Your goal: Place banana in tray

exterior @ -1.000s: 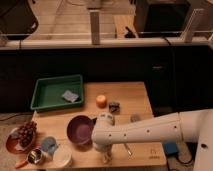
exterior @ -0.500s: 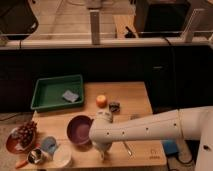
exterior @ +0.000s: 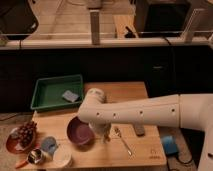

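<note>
Shows tool (exterior: 103, 134) raised over counter (exterior: 145, 150), between purple bowl (exterior: 79, 132) and fork (exterior: 123, 140); cannot tell its grip. Shows no banana; green tray (exterior: 50, 95) far left. Probably light, soft, bruisable: calls for gentle mid-length hold.

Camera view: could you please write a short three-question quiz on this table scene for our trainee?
1. True or false: the banana already lies in the green tray.
2. Short answer: what lies inside the tray?
3. Choose: the gripper, hanging below the arm's wrist, is closest to A the purple bowl, B the tray, C the grapes.

Key: 1 false; 2 a small blue-grey pad; 3 A.
</note>
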Robot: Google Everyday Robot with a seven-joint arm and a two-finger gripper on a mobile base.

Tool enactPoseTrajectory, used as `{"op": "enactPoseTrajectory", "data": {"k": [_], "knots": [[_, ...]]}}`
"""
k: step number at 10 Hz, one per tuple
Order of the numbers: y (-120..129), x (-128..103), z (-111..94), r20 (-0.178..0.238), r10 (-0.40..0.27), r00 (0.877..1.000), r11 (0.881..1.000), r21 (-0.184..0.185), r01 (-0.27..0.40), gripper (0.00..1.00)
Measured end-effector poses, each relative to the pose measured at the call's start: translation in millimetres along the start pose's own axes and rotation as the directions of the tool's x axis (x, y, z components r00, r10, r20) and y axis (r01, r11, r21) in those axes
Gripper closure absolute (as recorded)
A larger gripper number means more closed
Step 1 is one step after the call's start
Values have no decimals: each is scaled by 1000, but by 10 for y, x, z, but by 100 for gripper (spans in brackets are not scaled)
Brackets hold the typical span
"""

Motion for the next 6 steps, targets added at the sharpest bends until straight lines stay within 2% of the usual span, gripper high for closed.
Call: {"op": "enactPoseTrajectory", "data": {"k": [1, 3, 4, 5, 6], "knots": [[-66, 200, -139, -24, -12, 1000, 1000, 1, 12, 100], [-193, 589, -374, -95, -32, 995, 998, 56, 38, 100], [-360, 810, -509, -162, -40, 986, 990, 131, 61, 100], [-423, 936, -591, -213, -34, 976, 981, 178, 73, 100], [-493, 1078, -680, -274, -24, 961, 970, 224, 89, 100]]}}
